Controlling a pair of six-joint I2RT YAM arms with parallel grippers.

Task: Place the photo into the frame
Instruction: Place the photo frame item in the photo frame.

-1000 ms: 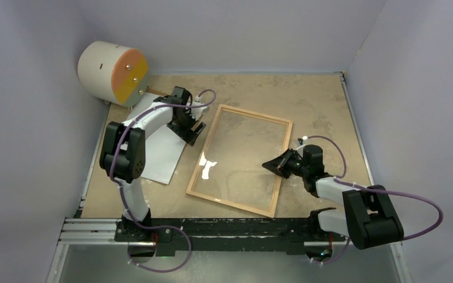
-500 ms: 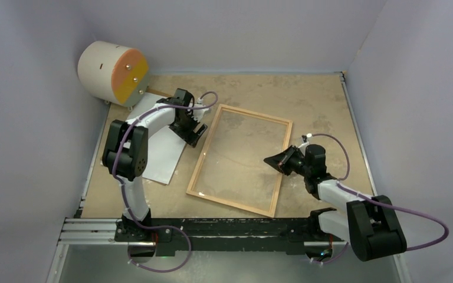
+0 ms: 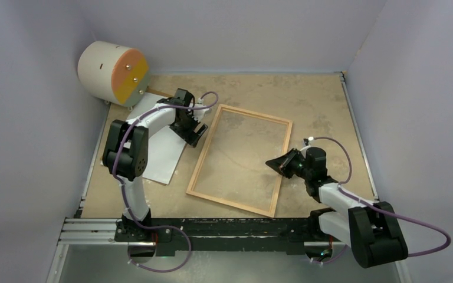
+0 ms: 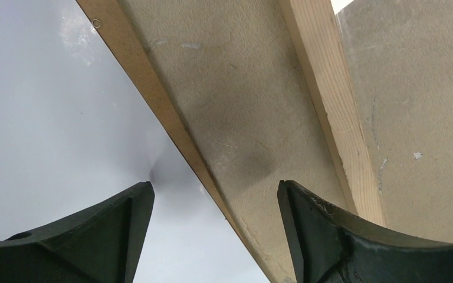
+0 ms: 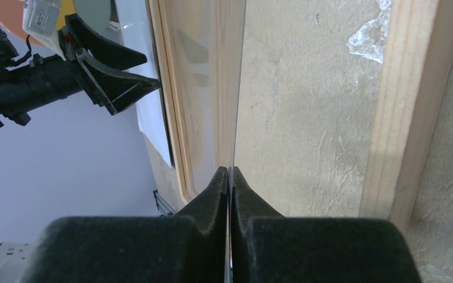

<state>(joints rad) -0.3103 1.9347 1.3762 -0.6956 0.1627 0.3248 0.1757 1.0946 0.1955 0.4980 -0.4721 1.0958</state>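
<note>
Near the left edge of the table (image 3: 330, 106), toward its far-left corner, the photo (image 3: 168, 156) lies flat with its plain white back up, well clear of the frame's opening. The frame (image 4: 337, 118) sits skewed in the middle of the table, just beside the photo's inner edge. The left gripper (image 3: 191, 131) hovers low over that edge with its jaws spread wide and nothing between them. In its wrist view one finger is over the white sheet and the other is close to the frame's wooden rail. A brown strip (image 4: 150, 112) runs along the sheet's side there, seemingly a board beneath it. The right gripper (image 3: 271, 164) is at the frame's right-hand rail, with its fingers pressed together on what looks like the thin edge of the clear pane (image 3: 242, 156). The photo is likely light, limp and slick. Lying flat, it offers little to grab, so a pinch at a free edge or corner seems the best hold, without creasing it. The frame looks stiff and light, and its pane is probably brittle and slippery. The frame holds only the pane. A cylinder (image 3: 103, 71) stands in the far-left corner, and whether anything is inside it cannot be told.
</note>
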